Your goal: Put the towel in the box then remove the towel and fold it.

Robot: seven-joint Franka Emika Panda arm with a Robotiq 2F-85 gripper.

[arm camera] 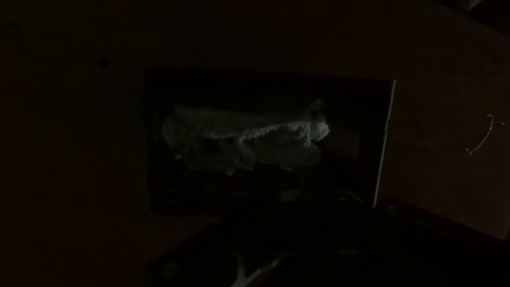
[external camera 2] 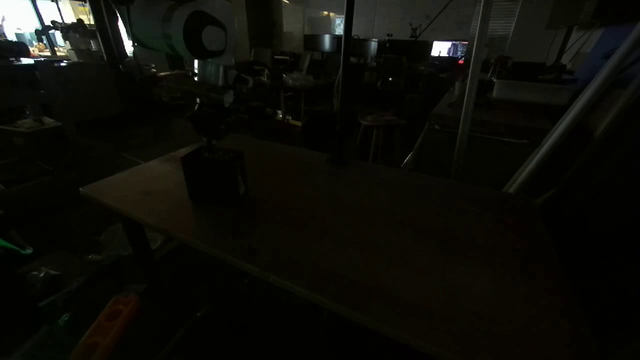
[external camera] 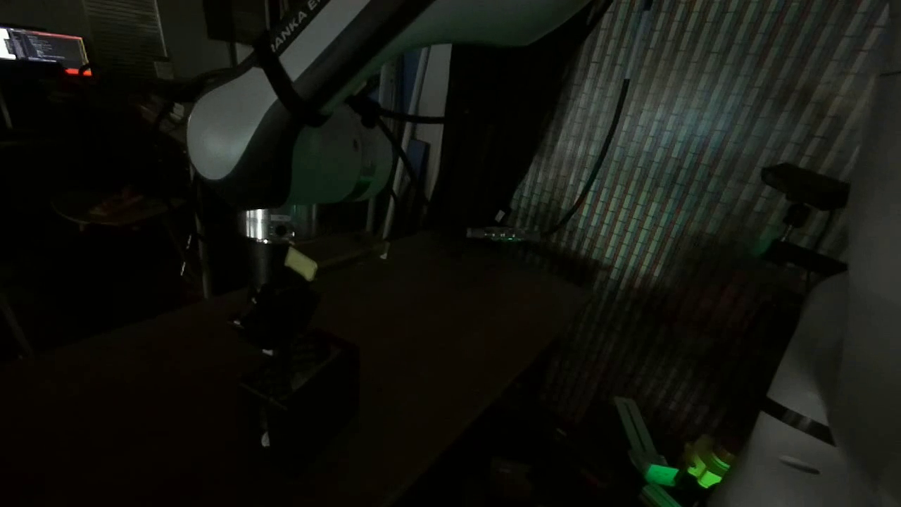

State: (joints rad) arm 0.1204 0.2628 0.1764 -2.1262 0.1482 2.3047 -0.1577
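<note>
Of the 3 parts of the job, 1 looks done: the towel (arm camera: 239, 123) lies inside the box (external camera 2: 212, 180), bunched up and loose. The other 2, taking it out and folding it, look to be left; nothing in the creases suggests a fold made on purpose. The box stands upright on the tabletop (external camera 2: 350, 220), toward its 10 o'clock end in an exterior view.

The pincer (external camera 2: 209, 145) points down toward 6 o'clock at the box's mouth in both exterior views, its jaws together. I can make out no cloth between them, though the dark hides the tips; whether they reach below the rim or touch the towel I cannot tell. In the wrist view its body comes in from about 5 o'clock.

In that same view the towel's long axis runs nearly 9 to 3 o'clock, along the long sides of the opening. A bright, ragged edge follows that line, rising a little toward its 3 o'clock end. That end stops short of the box wall, with a dark gap between; the 9 o'clock end lies close to the wall there. The towel shows no clear front or back.
</note>
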